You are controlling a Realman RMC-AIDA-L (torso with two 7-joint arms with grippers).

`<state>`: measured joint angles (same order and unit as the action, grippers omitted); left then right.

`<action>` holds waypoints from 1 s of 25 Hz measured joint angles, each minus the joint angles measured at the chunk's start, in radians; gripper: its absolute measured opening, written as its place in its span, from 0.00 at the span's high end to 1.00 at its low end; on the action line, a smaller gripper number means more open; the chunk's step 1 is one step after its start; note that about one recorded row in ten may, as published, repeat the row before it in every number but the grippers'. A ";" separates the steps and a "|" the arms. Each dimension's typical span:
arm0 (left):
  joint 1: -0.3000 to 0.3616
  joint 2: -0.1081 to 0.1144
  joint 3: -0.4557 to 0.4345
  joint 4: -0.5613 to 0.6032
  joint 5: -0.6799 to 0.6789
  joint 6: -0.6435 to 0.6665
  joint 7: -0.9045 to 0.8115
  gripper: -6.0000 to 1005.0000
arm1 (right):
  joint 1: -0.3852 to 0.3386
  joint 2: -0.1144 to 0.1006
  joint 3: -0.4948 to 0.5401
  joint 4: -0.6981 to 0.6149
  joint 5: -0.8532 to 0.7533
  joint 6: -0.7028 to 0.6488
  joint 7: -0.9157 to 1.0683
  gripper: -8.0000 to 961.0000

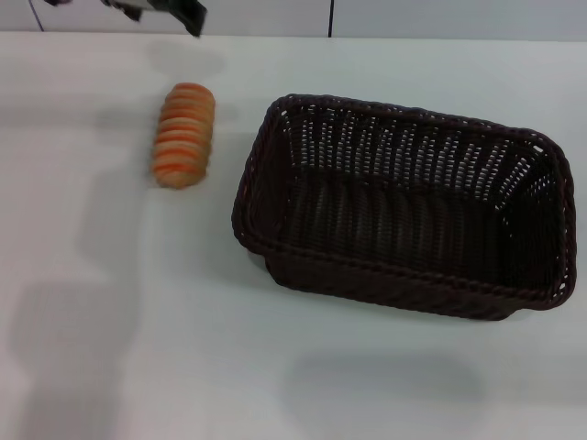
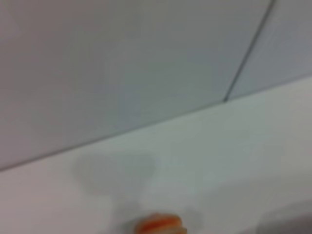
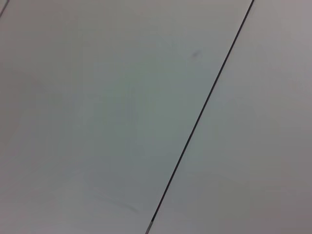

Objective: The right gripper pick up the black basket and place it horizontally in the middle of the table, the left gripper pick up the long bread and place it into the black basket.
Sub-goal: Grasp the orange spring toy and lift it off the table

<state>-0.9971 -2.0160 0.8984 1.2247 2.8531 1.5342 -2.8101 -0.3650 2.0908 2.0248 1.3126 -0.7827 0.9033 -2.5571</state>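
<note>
Left gripper [image 1: 165,11]: we see only its black tip at the far table edge; jaw opening cannot be told.
Oblong orange-brown ridged long bread [image 1: 184,135]: we locate it on the white table [image 1: 138,348], nearer than this gripper.
Rectangular dark woven wicker black basket [image 1: 404,206]: just beside the bread, on its right.
Right gripper: out of view.

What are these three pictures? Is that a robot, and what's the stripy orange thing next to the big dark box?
Yes, a robot with two arms took them. The big picture comes from a camera on its head, looking down at a white table. The stripy orange thing is a long bread. The dark box is a black basket woven from wicker, lying beside the bread without touching it, and nothing is inside.

At the top edge of the head picture, a dark bit of the left gripper peeks in, above the bread. It holds nothing.

The other two pictures come from cameras on the robot's wrists. The left one glimpses the bread at its edge. The right one shows only a pale surface with a thin dark line; that arm is out of sight.
</note>
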 joint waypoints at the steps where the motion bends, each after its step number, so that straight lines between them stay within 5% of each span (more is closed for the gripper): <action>1: -0.041 -0.003 0.036 -0.102 0.037 -0.026 -0.001 0.19 | 0.000 0.000 0.000 0.000 -0.006 -0.005 0.003 0.48; 5: -0.071 -0.004 0.059 -0.224 0.037 -0.071 -0.016 0.19 | 0.000 0.000 -0.001 -0.003 -0.010 -0.007 0.005 0.48; 25: -0.062 -0.012 0.105 -0.424 0.038 -0.254 -0.067 0.21 | -0.013 0.000 -0.034 0.041 -0.024 -0.001 0.010 0.48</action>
<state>-1.0594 -2.0282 1.0033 0.8011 2.8916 1.2806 -2.8775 -0.3783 2.0908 1.9910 1.3540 -0.8067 0.9022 -2.5475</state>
